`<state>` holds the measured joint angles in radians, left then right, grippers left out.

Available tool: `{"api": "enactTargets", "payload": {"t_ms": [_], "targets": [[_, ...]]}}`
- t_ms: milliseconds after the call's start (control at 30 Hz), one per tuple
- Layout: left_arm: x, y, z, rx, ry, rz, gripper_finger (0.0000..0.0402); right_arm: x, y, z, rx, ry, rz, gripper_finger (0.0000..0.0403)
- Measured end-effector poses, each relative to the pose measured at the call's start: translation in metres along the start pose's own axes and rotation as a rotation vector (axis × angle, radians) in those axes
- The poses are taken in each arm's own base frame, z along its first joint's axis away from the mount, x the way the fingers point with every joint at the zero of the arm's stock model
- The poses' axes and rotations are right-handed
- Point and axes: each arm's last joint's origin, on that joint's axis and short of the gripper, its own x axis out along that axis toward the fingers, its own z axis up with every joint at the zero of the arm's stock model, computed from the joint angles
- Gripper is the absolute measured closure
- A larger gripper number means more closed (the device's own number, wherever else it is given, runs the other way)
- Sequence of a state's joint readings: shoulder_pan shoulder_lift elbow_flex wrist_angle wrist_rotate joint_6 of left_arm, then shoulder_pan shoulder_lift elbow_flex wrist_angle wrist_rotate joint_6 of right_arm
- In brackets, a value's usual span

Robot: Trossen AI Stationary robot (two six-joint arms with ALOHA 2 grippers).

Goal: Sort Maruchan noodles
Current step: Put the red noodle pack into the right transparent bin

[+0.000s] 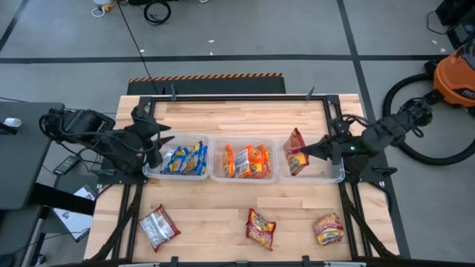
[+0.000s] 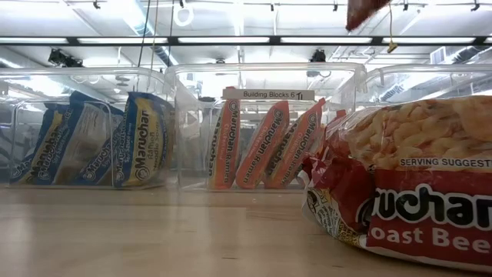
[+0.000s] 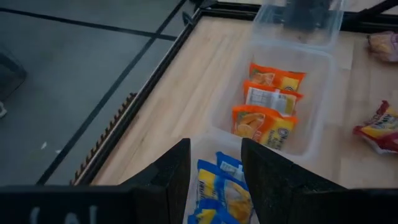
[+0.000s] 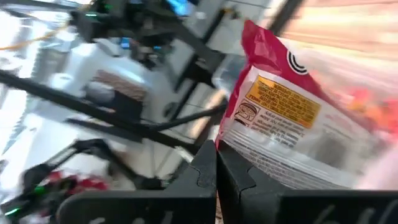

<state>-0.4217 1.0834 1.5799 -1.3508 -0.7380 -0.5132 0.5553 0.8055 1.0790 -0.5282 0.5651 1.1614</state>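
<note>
Three clear bins stand in a row mid-table: the left bin (image 1: 202,175) holds blue Maruchan noodles (image 1: 183,159), the middle bin (image 1: 245,178) orange ones (image 1: 246,161), and the right bin (image 1: 330,176) shows nothing lying inside it. My right gripper (image 1: 304,153) is shut on a red packet (image 1: 296,148) that hangs over the right bin. Over the left end of the left bin my left gripper (image 1: 162,145) stands open and empty, with the blue packets (image 3: 225,194) below its fingers. Three red packets (image 1: 158,226) (image 1: 260,228) (image 1: 328,229) lie flat on the near table. My right gripper pinches the red packet by its crimped edge near a corner (image 4: 222,142) between its two fingers. The fingers come nearly level from the table's right. The packet stands up on edge beyond the fingertips, lifted clear above the right bin (image 2: 361,11).
The table's raised black frame (image 1: 223,96) runs along the far edge. An orange vacuum (image 1: 456,74) and its hose sit on the floor at the right. The low view's camera sits close behind one red packet (image 2: 415,185). Bare wood lies between the bins and the near packets.
</note>
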Motion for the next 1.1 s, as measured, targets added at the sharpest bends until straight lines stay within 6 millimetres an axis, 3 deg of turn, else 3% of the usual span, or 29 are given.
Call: {"api": "enactTargets", "payload": {"t_ms": [433, 833, 1100], "targets": [[0.000, -0.006, 0.002, -0.020, 0.036, -0.133, 0.0253, -0.021, -0.041, 0.006, 0.010, -0.100, -0.267, 0.0402], [0.000, -0.006, 0.002, -0.018, 0.035, -0.134, 0.0253, 0.021, -0.101, -0.034, 0.161, -0.080, -0.396, 0.0402], [0.000, -0.006, 0.002, -0.019, 0.034, -0.134, 0.0253, 0.043, -0.139, -0.047, 0.237, -0.063, -0.450, 0.0402]]}}
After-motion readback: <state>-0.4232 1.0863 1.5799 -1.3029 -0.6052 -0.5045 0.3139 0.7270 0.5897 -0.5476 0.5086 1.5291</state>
